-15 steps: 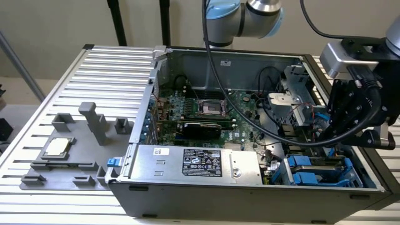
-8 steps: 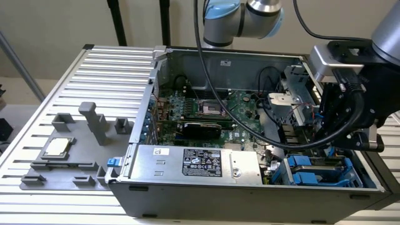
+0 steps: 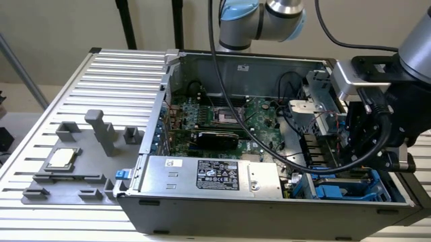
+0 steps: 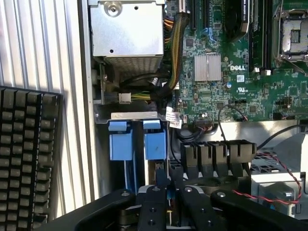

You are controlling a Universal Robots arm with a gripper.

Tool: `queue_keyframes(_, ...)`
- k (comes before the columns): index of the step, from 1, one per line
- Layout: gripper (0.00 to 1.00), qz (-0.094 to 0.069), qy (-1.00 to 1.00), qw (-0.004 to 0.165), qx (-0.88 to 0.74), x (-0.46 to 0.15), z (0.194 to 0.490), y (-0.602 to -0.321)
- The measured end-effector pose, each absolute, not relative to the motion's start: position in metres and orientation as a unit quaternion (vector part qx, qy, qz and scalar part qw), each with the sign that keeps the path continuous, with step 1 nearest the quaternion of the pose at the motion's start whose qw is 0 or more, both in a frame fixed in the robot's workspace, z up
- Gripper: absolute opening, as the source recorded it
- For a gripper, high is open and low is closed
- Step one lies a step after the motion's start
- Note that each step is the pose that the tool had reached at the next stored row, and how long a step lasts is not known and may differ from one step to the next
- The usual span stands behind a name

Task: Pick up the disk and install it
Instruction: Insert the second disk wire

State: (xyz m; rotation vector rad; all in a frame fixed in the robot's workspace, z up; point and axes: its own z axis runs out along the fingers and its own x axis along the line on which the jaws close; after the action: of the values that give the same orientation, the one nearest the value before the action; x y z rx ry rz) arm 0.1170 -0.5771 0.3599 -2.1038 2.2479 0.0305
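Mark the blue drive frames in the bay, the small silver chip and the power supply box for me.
blue drive frames (image 4: 155, 144), wrist view, front tab of one frame
silver chip (image 3: 60, 159), exterior view, its top face
power supply box (image 3: 217, 175), exterior view, its black-and-white label

We see a matt grey metal case, a ribbed metal table and glossy blue plastic frames

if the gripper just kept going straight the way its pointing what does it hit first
Most likely the blue drive frames standing in the bay of the open computer case; the gripper points down at them. How far off they are is unclear.
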Motion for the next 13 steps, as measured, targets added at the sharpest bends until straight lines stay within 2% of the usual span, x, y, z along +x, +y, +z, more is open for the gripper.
queue_keyframes(13,0.16,0.001,0.719,0.044,-0.693,0.117,0.347,-0.583)
